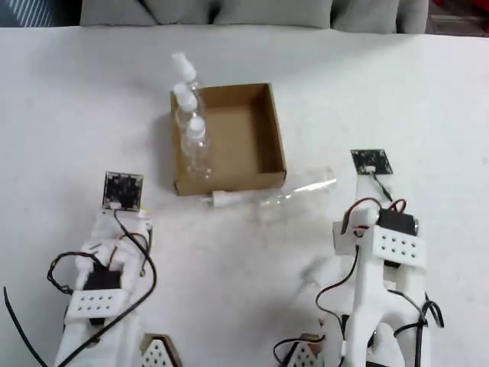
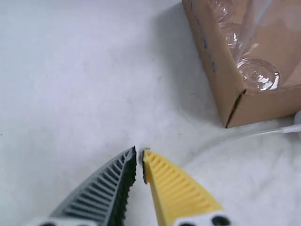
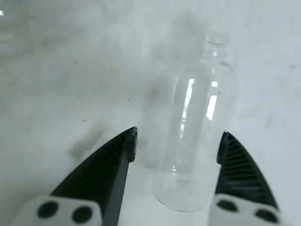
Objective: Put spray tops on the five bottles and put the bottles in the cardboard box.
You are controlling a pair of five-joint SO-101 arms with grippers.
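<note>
The cardboard box (image 1: 252, 145) sits mid-table. Three clear bottles with white spray tops (image 1: 195, 141) stand in a row along its left wall; their bases (image 2: 257, 73) show through the box corner (image 2: 225, 80) in the left wrist view. A loose spray top (image 1: 222, 199) with its thin tube (image 2: 256, 135) lies just in front of the box, and a clear bottle (image 1: 306, 187) lies beside it. My left gripper (image 2: 139, 153) is shut and empty above bare table near the box corner. My right gripper (image 3: 176, 141) is open, with a capless clear bottle (image 3: 197, 122) lying between its fingers, untouched.
Both arms stand at the table's near edge, the left arm (image 1: 107, 260) and the right arm (image 1: 382, 252), with loose cables around them. White tabletop (image 1: 397, 99) stretches to the right of the box and behind it.
</note>
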